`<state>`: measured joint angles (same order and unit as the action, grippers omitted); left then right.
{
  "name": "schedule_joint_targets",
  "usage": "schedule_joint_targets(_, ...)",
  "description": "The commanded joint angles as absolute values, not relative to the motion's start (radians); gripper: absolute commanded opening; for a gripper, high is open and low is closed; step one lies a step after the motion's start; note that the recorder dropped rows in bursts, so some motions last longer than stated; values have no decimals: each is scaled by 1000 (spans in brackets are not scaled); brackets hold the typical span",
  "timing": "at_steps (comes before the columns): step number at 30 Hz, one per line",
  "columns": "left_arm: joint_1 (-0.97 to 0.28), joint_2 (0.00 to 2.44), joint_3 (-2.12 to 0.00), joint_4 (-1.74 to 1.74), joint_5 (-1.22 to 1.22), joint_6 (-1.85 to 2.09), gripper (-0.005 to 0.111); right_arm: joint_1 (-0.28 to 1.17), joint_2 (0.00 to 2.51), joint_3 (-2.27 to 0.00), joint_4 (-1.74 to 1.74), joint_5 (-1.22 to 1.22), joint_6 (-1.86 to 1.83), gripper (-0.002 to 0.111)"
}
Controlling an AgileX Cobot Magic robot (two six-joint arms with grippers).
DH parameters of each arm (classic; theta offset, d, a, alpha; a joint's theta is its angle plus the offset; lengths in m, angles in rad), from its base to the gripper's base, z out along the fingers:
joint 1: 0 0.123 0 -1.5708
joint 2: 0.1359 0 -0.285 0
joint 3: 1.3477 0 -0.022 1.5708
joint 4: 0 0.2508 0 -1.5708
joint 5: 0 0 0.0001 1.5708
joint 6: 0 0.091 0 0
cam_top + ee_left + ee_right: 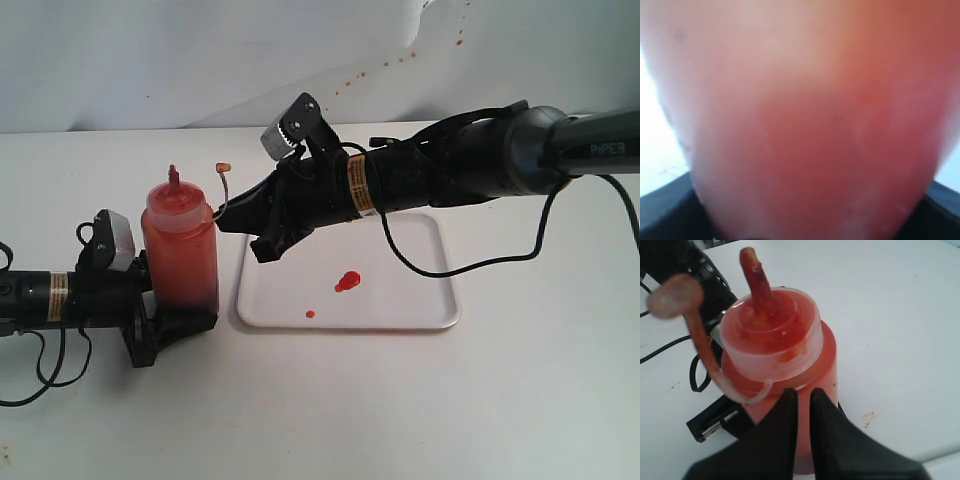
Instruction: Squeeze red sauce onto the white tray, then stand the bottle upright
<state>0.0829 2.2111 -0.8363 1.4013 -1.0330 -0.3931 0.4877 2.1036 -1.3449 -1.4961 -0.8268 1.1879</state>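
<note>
Bottle [180, 255] upright just beside white tray [400, 295], left gripper [178, 320] clamped round its base, far finger hidden, right gripper [803, 400] pinched almost together, empty, red sauce [347, 282] on tray

Bright, even light, soft shadows; the bottle [805, 125] fills the left wrist view, wholly blurred.

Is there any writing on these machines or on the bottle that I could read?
"PiPER": on the right arm's dark casing.
Right arm's yellow sticker: print too small to read.
Left arm's yellow sticker: print too small to read.
Bottle: no label seen.
</note>
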Motion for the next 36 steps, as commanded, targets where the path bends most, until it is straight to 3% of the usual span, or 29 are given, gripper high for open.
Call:
schedule_joint_targets(1,79,2201,-843,1393,-1065,-384,0,489,2102,-1341,-1491,-821,1183,9)
schedule_joint_targets(26,81,2276,-843,1341,-1055,-384,4,489,2102,-1341,-1491,-825,1185,9)
schedule_joint_targets(28,81,2276,-843,1356,-1033,-384,13,489,2102,-1341,-1491,-825,1185,9)
schedule_joint_targets(31,81,2276,-843,1374,-986,-393,37,489,2102,-1341,-1491,-825,1185,9)
schedule_joint_targets(35,81,2276,-843,1363,-909,-435,83,489,2102,-1341,-1491,-825,1185,9)
schedule_joint_targets(36,81,2276,-843,1342,-880,-446,90,489,2102,-1341,-1491,-825,1185,9)
